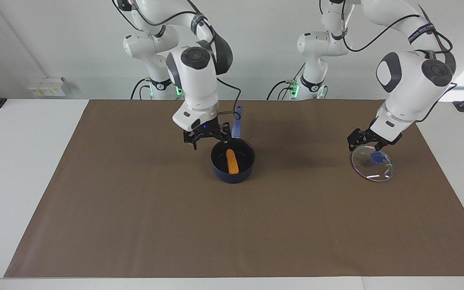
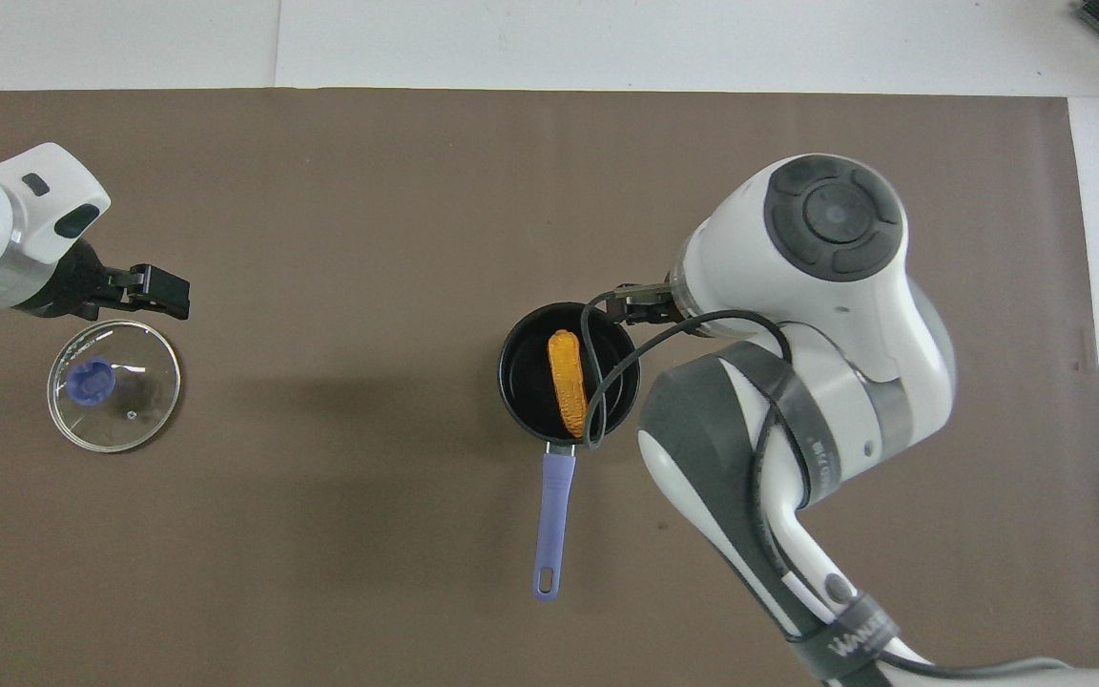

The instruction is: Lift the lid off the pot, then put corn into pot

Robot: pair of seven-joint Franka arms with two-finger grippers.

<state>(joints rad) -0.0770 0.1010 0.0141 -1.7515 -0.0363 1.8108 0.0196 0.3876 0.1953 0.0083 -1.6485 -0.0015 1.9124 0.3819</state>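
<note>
The corn (image 1: 232, 161) lies inside the pot (image 1: 233, 172) — an orange-yellow cob stretched lengthwise across the black interior, one end pointing toward the robots. The pot sits near the middle of the brown mat (image 1: 135, 209) that covers the counter (image 1: 22, 181), its long blue handle (image 1: 237, 122) pointing straight toward the robots.

The right gripper (image 1: 207, 139) hangs in the air over the mat just beside the pot's rim, on the side toward the right arm's end of the counter. Its fingers are spread and hold nothing, and it touches neither pot nor corn.

The lid (image 1: 372, 163) rests flat on the mat toward the left arm's end of the counter, well apart from the pot, blue knob (image 1: 377, 157) facing up. The left gripper (image 1: 367, 141) hovers above the mat beside the lid's rim, clear of the knob — its fingers parted and empty.

In the overhead view, the corn (image 2: 569, 382) shows plainly in the pot (image 2: 521, 382), with the handle (image 2: 552, 520) running down toward the robots, and the lid (image 2: 114, 385) lies uncovered with the left gripper (image 2: 163, 291) raised beside it.
</note>
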